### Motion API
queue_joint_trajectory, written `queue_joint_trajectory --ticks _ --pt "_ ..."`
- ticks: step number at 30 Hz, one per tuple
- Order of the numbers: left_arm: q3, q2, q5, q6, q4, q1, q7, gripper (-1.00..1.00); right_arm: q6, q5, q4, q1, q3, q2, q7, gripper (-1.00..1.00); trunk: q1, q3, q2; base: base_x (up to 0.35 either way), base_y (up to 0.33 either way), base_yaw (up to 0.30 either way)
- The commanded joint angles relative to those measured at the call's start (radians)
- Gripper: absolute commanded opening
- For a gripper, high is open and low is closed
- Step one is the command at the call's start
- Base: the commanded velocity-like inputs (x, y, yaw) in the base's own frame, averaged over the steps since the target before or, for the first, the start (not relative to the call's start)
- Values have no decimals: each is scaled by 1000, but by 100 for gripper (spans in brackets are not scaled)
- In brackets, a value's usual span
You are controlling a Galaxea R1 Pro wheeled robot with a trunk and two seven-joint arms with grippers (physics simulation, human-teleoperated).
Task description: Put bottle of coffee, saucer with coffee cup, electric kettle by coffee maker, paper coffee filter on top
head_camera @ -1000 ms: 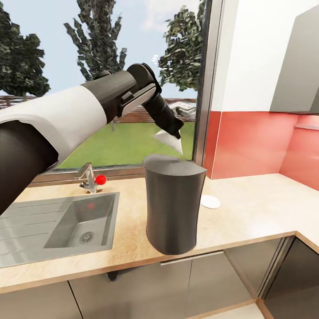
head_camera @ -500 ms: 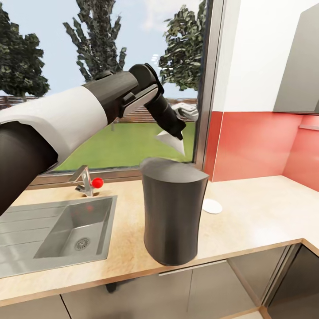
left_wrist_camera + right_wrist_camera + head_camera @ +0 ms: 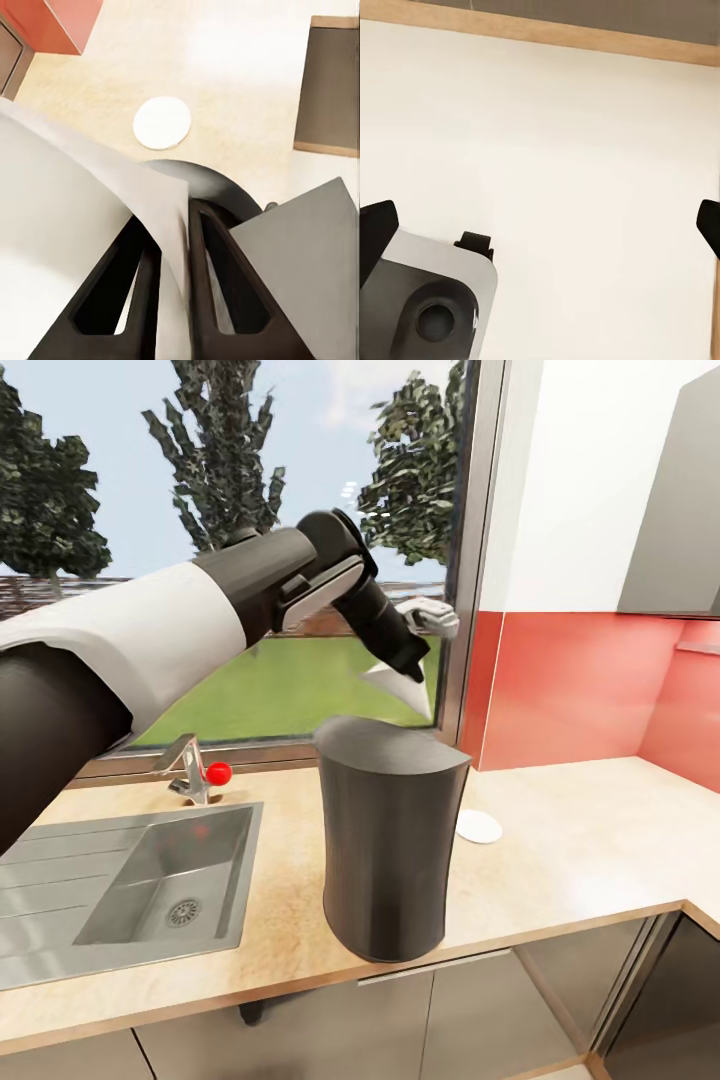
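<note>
The coffee maker (image 3: 390,840) stands on the countertop (image 3: 580,840), showing its smooth charcoal back. My left gripper (image 3: 412,672) hovers just above the maker's top at its far right side, shut on the paper coffee filter (image 3: 402,692), a white cone hanging a little above the top. In the left wrist view the filter (image 3: 82,202) is pinched between the dark fingers (image 3: 217,277) of the left gripper (image 3: 172,225), with the maker's grey top (image 3: 300,285) below. The saucer (image 3: 478,826) lies bare on the counter just right of the maker, also the white saucer (image 3: 161,123). My right gripper (image 3: 542,225) is open over pale floor.
A steel sink (image 3: 150,880) with a red-knobbed faucet (image 3: 195,768) is set into the counter left of the maker. Behind are a window and a red backsplash (image 3: 560,680). The counter turns a corner at the far right, with dark cabinets (image 3: 450,1010) below.
My left gripper has carried the filter a little to the right, further over the maker's top. The camera shifted slightly at first, then held still.
</note>
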Motion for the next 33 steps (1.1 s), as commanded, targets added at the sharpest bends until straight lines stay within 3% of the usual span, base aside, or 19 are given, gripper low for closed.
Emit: queue_joint_trajectory --ticks 1,11,15,21,22,33 --pt "2 0 1 1 1 -2 -5 -100 -3 0 1 -1 4 0 0 100 0 -2 -1 0 0 0" --pt "59 0 1 1 1 -2 -5 -100 -3 0 1 -1 4 0 0 100 0 -2 -1 0 0 0" --pt "60 0 1 1 1 -2 -5 -100 -3 0 1 -1 4 0 0 100 0 -2 -1 0 0 0" --pt "93 0 5 2 19 30 8 -100 -7 13 1 -1 5 0 0 100 0 -2 -1 0 -3 0" --pt "172 0 6 2 20 32 9 -100 -7 16 1 -1 5 0 0 100 0 -2 -1 43 -97 0" --pt "177 0 6 2 21 38 10 -100 -8 17 1 -1 4 0 0 100 0 -2 -1 22 -62 39"
